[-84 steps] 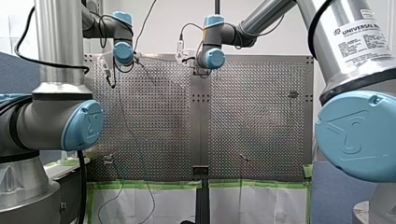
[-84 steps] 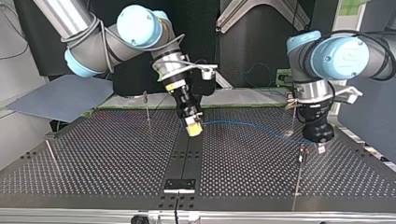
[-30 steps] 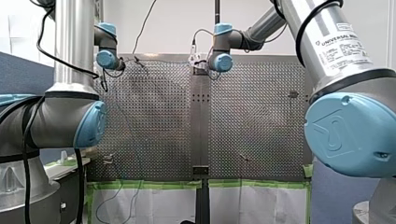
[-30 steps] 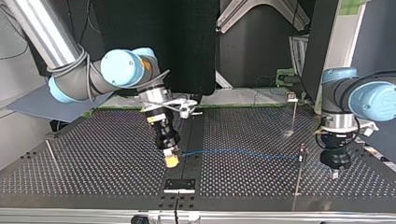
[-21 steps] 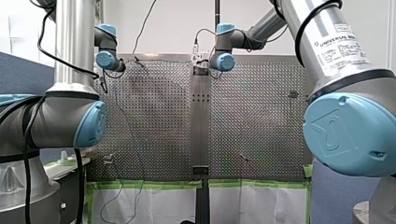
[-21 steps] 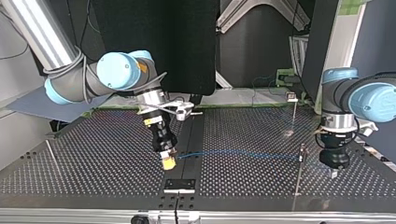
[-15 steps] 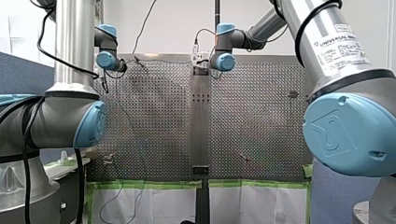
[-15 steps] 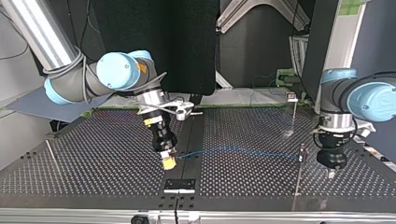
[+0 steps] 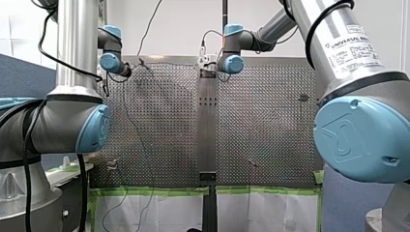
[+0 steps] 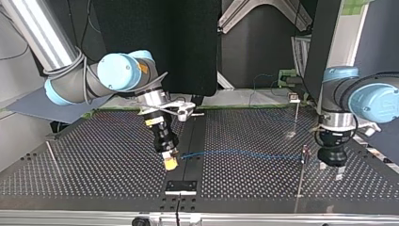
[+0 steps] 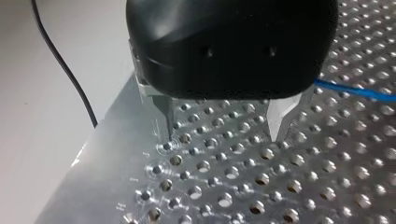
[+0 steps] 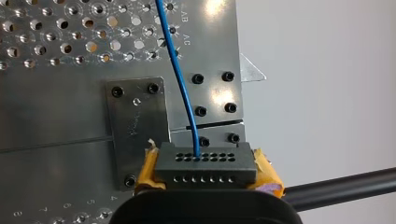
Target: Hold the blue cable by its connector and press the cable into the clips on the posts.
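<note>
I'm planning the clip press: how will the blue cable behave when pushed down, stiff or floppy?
Probably floppy: the thin blue cable curves loosely from the connector toward the post. Likely light, too: my right gripper lifts it by the connector alone.

cable [image 12: 179,77] blue | connector [image 12: 205,168] dark grey | pads [image 12: 267,177] yellow | table [image 11: 224,189] silver, dotted with holes | tape [image 9: 154,191] green
</note>
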Controlling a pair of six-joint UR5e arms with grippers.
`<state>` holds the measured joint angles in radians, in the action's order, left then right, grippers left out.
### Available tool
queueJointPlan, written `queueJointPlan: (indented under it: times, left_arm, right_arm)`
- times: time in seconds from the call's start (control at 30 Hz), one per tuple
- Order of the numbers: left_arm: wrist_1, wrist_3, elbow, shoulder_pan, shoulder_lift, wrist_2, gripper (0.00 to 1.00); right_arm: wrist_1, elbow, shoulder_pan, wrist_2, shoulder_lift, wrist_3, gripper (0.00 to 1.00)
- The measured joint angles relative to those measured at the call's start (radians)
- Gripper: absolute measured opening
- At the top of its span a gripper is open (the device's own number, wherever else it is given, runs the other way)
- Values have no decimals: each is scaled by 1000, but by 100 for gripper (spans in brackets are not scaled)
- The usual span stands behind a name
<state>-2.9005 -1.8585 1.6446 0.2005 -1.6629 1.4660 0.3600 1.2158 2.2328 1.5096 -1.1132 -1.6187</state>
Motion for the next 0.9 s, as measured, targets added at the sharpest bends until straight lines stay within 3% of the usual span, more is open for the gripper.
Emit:
queueJointPlan:
  times: [0.17,0.4,0.73,0.9]
  left_arm:
    - [-44,11,0,-4,2,15,99]
    - [-96,21,21,-11,25,-26,99]
    - [-149,-60,108,-12,112,-113,99]
    - [-164,-112,152,-16,165,-135,99]
  right_arm:
    - [-7,0,0,0,0,0,0]
    - [-11,0,0,0,0,1,0]
    - [-19,0,0,0,0,5,0]
    - [-22,0,0,0,0,6,0]
